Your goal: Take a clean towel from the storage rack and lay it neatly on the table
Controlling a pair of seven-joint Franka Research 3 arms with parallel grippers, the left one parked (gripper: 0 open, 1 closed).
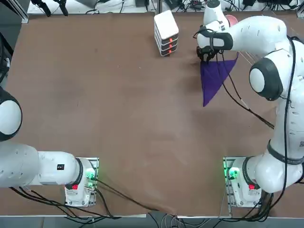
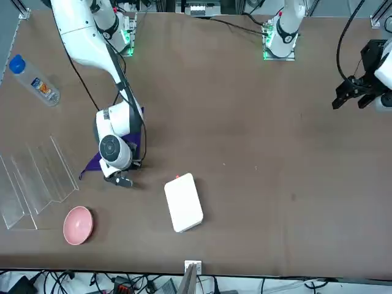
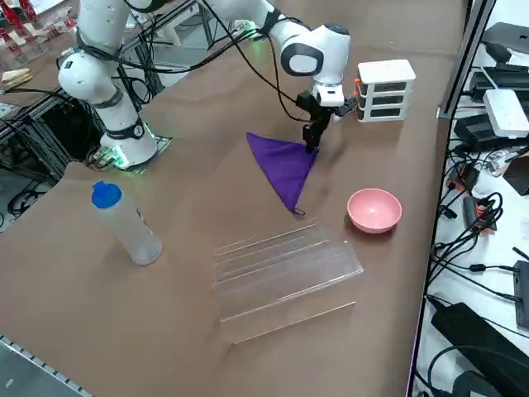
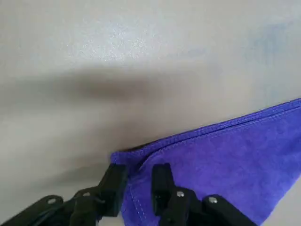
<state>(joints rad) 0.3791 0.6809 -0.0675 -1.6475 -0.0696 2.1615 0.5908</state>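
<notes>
Brown tabletop (image 1: pixel 95 95) with right tool (image 4: pixel 137 184) part open at the towel (image 1: pixel 213 78) corner, cloth trailing toward five o'clock seen overhead.

In the front view the right arm hides most of the towel (image 2: pixel 92 162).

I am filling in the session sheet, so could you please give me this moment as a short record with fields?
towel: purple towel, off the rack, drawn out into a triangle on the table
right pincer: right pincer low over the table, part open at the towel's corner
storage rack: clear storage rack, no towel on it
nearby: pink bowl, white box, bottle
</notes>
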